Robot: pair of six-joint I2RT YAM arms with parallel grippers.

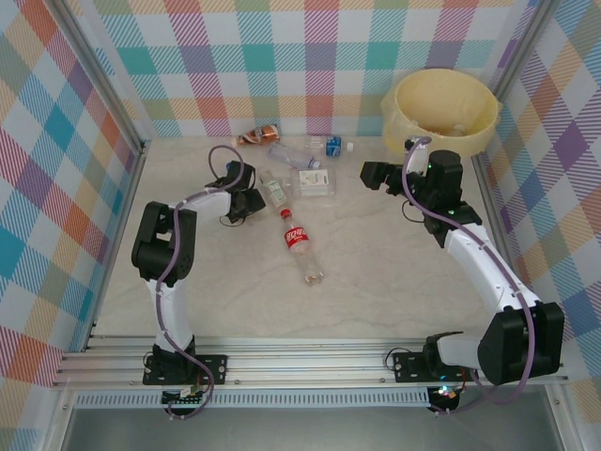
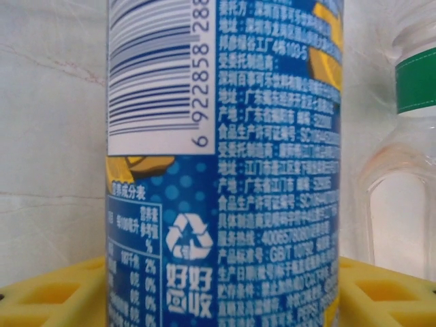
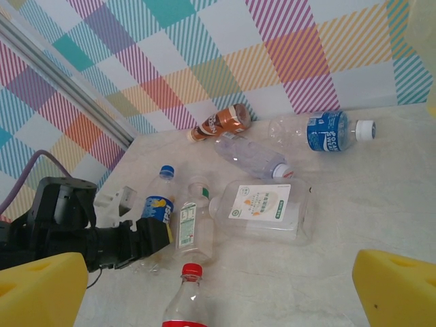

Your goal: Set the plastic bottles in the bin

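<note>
The blue-labelled bottle (image 2: 225, 170), on the counter (image 1: 376, 272) well apart from the bin (image 1: 451, 143), sits between the closing jaws of the left tool (image 1: 252, 202) (likely for lifting); the right tool (image 1: 373, 174) gapes empty, nearer the bin.

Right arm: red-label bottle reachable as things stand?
Probably yes. The red-label bottle lies on bare table ahead of the right arm's open jaws, with nothing between them.
</note>
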